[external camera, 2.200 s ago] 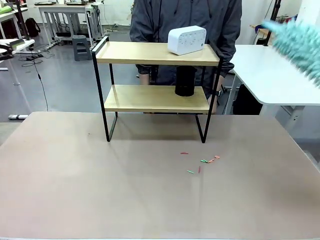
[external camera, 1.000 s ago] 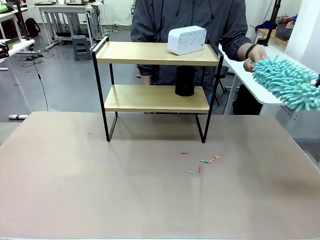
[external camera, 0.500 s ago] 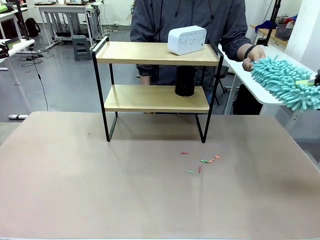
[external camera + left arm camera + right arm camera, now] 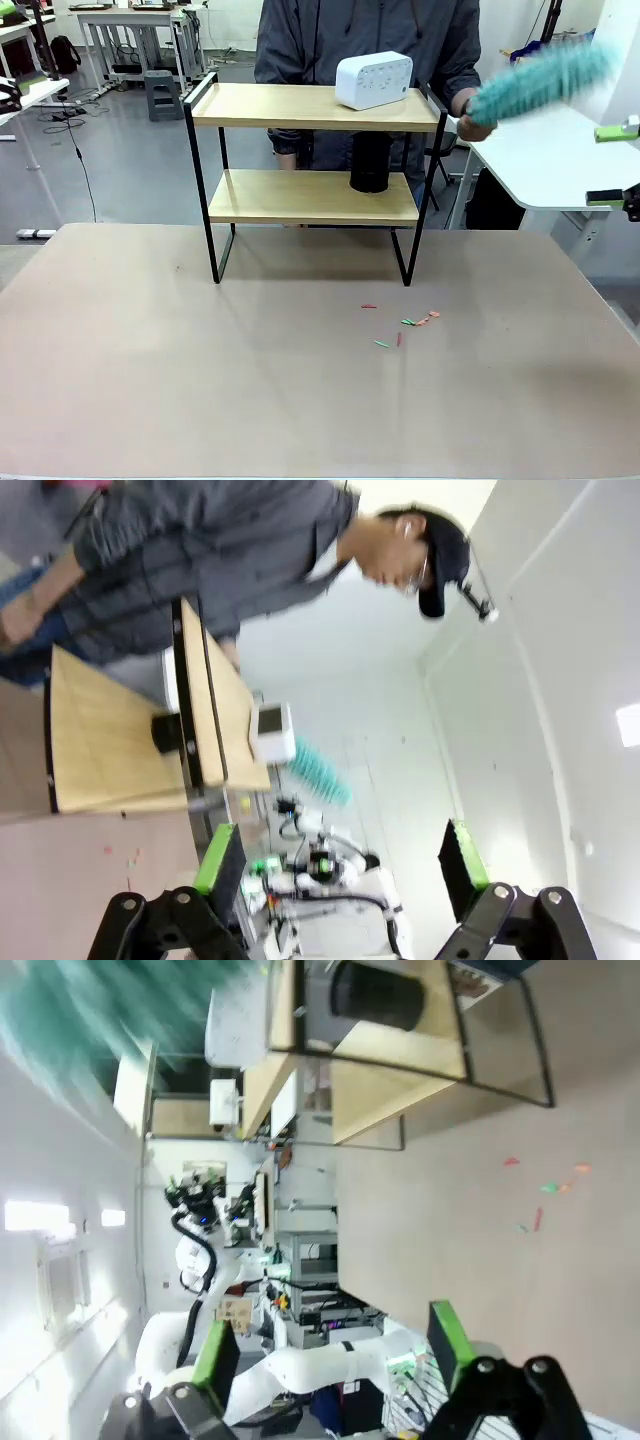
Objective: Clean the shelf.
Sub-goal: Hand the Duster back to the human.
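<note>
shelf (image 4: 310,110) | black frame | two light wooden boards | upright

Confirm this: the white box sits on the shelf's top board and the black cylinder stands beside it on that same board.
Not quite. The white box is on the shelf's top board, but the black cylinder stands on the lower board, as the front view shows.

A robotics lab — rows of white worktables (image 4: 130,20), trailing floor cables (image 4: 75,150) and bare white walls.

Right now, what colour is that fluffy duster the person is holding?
Teal, a blue-green; the duster shows best in the front view, though blurred.
</note>
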Controlling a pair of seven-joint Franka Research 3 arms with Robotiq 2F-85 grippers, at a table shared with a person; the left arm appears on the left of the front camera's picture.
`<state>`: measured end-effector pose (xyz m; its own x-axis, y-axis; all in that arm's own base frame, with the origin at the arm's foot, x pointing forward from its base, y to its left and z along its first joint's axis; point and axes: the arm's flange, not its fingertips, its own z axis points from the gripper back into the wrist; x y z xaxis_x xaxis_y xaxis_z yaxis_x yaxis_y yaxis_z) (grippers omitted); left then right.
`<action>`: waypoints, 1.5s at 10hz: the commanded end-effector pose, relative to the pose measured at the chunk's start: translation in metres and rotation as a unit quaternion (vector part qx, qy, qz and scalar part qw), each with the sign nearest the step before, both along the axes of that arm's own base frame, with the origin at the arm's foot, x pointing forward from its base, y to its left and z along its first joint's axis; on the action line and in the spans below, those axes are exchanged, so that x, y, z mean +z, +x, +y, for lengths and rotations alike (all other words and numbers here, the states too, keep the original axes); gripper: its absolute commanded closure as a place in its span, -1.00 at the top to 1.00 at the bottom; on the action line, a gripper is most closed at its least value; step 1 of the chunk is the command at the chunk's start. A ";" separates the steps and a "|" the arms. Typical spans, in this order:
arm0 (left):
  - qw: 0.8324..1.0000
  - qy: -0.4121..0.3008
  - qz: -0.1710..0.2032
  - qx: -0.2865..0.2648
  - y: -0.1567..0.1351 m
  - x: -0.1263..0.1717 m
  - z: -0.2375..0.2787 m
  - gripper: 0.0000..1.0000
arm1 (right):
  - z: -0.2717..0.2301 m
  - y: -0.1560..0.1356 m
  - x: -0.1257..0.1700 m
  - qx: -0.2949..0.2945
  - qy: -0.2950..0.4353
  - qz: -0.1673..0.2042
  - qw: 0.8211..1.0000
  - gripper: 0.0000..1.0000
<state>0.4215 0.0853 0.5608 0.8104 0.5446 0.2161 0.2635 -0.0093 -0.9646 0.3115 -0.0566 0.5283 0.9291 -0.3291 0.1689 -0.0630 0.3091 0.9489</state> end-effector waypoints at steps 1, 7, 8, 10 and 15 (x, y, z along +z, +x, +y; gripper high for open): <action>0.993 0.043 0.048 -0.100 0.011 -0.014 -0.051 1.00 | 0.048 -0.003 -0.001 0.036 0.028 -0.022 0.999 1.00; 0.979 0.079 0.088 -0.168 0.014 -0.053 -0.126 1.00 | 0.072 0.014 0.012 0.056 0.051 -0.016 0.997 1.00; 0.979 0.079 0.088 -0.168 0.014 -0.053 -0.126 1.00 | 0.072 0.014 0.012 0.056 0.051 -0.016 0.997 1.00; 0.979 0.079 0.088 -0.168 0.014 -0.053 -0.126 1.00 | 0.072 0.014 0.012 0.056 0.051 -0.016 0.997 1.00; 0.979 0.079 0.088 -0.168 0.014 -0.053 -0.126 1.00 | 0.072 0.014 0.012 0.056 0.051 -0.016 0.997 1.00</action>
<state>0.4373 -0.0389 0.5060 0.9717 0.2037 0.1198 0.0994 0.1076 -0.9892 0.3271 0.0159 0.5403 0.9545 -0.2458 0.1690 -0.1199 0.2027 0.9719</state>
